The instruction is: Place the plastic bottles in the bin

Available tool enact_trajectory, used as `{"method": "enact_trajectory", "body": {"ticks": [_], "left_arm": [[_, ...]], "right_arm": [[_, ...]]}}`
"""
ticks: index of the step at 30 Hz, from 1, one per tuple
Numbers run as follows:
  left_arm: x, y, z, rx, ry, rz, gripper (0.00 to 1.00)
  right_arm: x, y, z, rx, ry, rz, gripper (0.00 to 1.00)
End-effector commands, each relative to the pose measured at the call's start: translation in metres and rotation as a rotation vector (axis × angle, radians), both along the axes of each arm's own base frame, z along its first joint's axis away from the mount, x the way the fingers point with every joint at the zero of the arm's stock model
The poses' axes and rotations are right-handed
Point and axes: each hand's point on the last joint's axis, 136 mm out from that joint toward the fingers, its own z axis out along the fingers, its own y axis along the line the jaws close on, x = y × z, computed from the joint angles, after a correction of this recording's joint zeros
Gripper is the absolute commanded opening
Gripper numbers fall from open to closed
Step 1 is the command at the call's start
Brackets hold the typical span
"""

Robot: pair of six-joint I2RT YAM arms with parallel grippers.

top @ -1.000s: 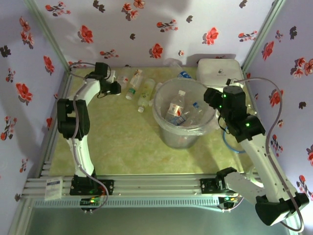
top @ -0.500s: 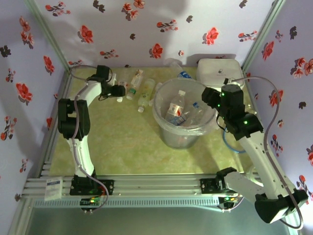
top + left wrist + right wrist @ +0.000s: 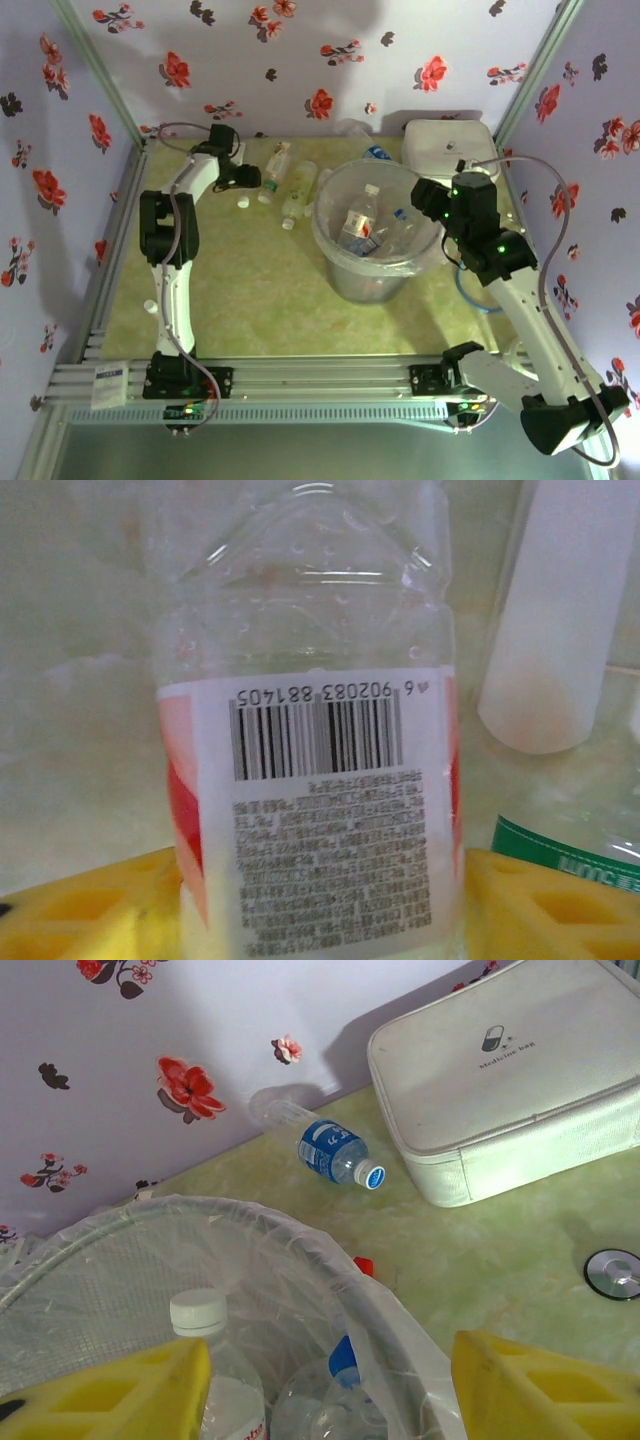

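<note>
A clear plastic bottle (image 3: 310,810) with a red and white barcode label lies between my left gripper's (image 3: 320,890) yellow fingers (image 3: 80,905), which are closing on it. From above, the left gripper (image 3: 250,180) is at the back left among loose plastic bottles (image 3: 297,190). The bin (image 3: 322,238), a round grey bucket with a clear liner, holds several bottles (image 3: 360,225). My right gripper (image 3: 428,200) hovers open over the bin's right rim (image 3: 300,1230) with nothing between its fingers. A blue-labelled bottle (image 3: 335,1150) lies by the back wall.
A white lidded box (image 3: 510,1070) stands at the back right. A red cap (image 3: 364,1265) and a metal disc (image 3: 613,1273) lie on the table beside the bin. White caps (image 3: 243,201) lie near the left gripper. A green-labelled bottle (image 3: 570,850) lies next to the one between my left gripper's fingers.
The left arm has swung right toward the loose bottles, and its gripper opened and is now closing around the red-labelled bottle. The right arm has barely moved.
</note>
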Motion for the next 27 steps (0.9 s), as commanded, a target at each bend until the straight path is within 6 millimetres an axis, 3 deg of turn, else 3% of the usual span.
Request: {"method": "enact_trajectory", "body": {"ticks": [1,7,11,14,19,27], "left_arm": [[-0.012,0.0,-0.007,0.033,0.048,-0.012,0.58],[-0.022,0.004,0.028,0.039,-0.021,-0.013,0.5],[-0.037,0.008,0.068,0.045,-0.091,-0.011,0.5],[-0.058,0.006,0.103,0.031,-0.166,-0.012,0.5],[-0.115,-0.032,0.15,-0.066,-0.29,-0.133,0.5],[-0.2,-0.118,0.216,-0.233,-0.467,-0.414,0.49]], "right_arm": [[-0.001,-0.008,0.011,-0.015,-0.028,-0.024,0.66],[0.001,-0.004,0.019,-0.03,-0.046,0.005,0.66],[0.004,0.004,0.035,-0.028,-0.073,0.052,0.67],[0.008,0.026,0.05,-0.002,-0.109,0.171,0.65],[0.014,0.087,0.064,0.068,-0.085,0.455,0.69],[0.033,0.154,0.09,0.079,-0.153,0.598,0.88]]}}
